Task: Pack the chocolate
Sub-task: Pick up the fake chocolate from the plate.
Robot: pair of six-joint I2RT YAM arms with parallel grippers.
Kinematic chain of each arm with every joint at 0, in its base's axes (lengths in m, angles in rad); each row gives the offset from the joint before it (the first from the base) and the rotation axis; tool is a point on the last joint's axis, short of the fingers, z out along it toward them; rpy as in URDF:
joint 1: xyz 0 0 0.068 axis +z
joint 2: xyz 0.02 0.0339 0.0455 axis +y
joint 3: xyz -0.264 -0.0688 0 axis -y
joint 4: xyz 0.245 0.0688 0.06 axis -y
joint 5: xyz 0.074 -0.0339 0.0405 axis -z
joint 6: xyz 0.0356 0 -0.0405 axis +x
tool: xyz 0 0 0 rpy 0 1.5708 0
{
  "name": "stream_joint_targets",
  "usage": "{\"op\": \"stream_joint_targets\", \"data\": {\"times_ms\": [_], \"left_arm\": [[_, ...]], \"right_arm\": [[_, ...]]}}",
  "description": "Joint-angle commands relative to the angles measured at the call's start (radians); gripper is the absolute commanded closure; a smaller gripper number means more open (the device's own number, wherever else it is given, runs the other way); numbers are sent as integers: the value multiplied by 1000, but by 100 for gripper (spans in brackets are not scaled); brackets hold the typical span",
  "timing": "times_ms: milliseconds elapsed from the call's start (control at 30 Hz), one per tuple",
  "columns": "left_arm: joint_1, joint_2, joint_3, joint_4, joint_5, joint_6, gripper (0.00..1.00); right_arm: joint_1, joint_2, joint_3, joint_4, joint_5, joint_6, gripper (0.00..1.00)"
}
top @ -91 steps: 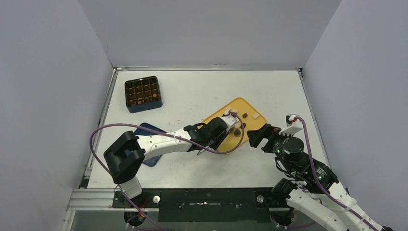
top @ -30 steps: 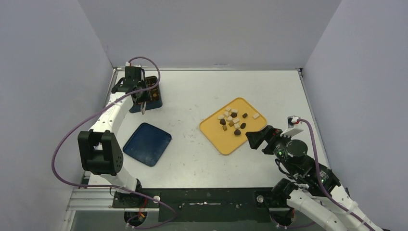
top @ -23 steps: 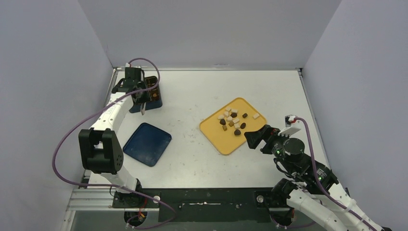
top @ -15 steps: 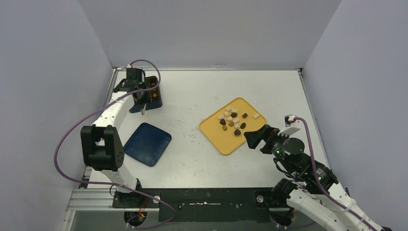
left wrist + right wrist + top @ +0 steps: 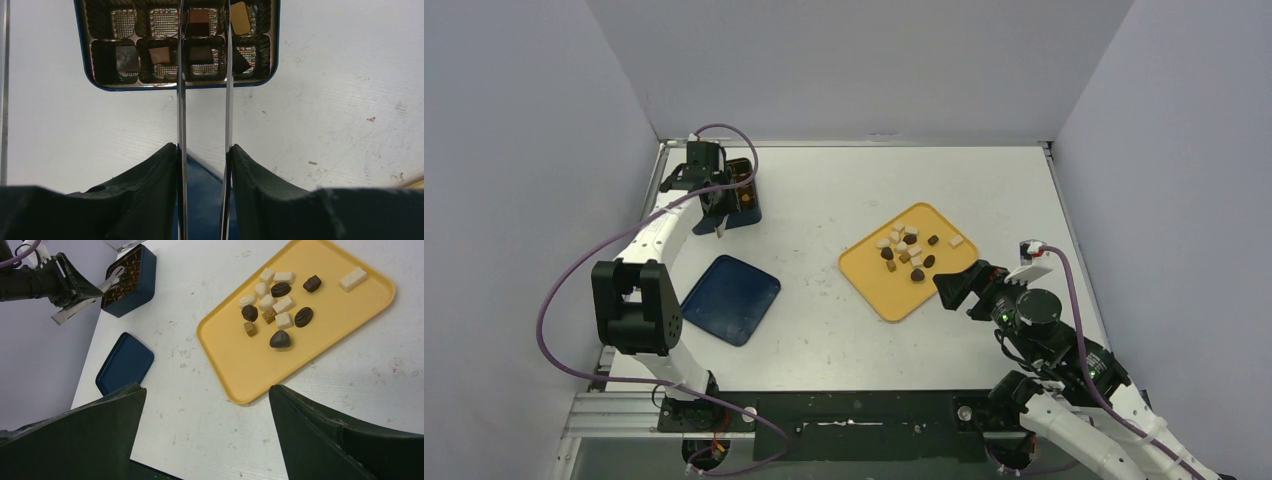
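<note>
Chocolate [image 5: 283, 305] on yellow tray [image 5: 250, 371], left gripper [image 5: 204, 150] clamping tongs [image 5: 181, 100] (over box [image 5: 125, 86]), right gripper [image 5: 206, 390] spread wide.

Left arm [image 5: 659, 235] is stretched right out toward the far-left corner, its big elbow joint hanging back near the left edge and the wrist angled downward. The left gripper [image 5: 204, 149] has both black fingers clamped against the blades of the metal tongs [image 5: 180, 100], which run straight ahead of it, parallel and slightly apart. Over on the near right, the right arm [image 5: 1064, 350] sits folded low, and the right gripper [image 5: 207, 390] points forward and left, jaws spread wide.
</note>
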Motion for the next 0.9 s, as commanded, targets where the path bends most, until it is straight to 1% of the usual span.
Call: {"op": "stream_joint_targets", "data": {"times_ms": [0, 167, 300, 533, 667, 733, 867], "left_arm": [[8, -63, 44, 39, 23, 2, 62], [-10, -141, 31, 35, 88, -4, 62], [-71, -203, -21, 47, 141, -22, 62], [-250, -296, -111, 38, 161, -44, 62], [-374, -351, -171, 81, 159, -79, 62], [-451, -357, -187, 95, 143, -94, 62], [-622, -324, -198, 107, 44, -109, 62]], "right_arm": [[8, -9, 20, 29, 5, -9, 0], [8, -9, 20, 20, 13, -8, 0], [8, -15, 21, 13, 34, -4, 0], [8, -40, 26, 3, 66, -10, 0], [8, -38, 46, -19, 87, -14, 0], [8, -39, 55, -25, 96, -15, 0], [8, -42, 65, -30, 112, -15, 0]]}}
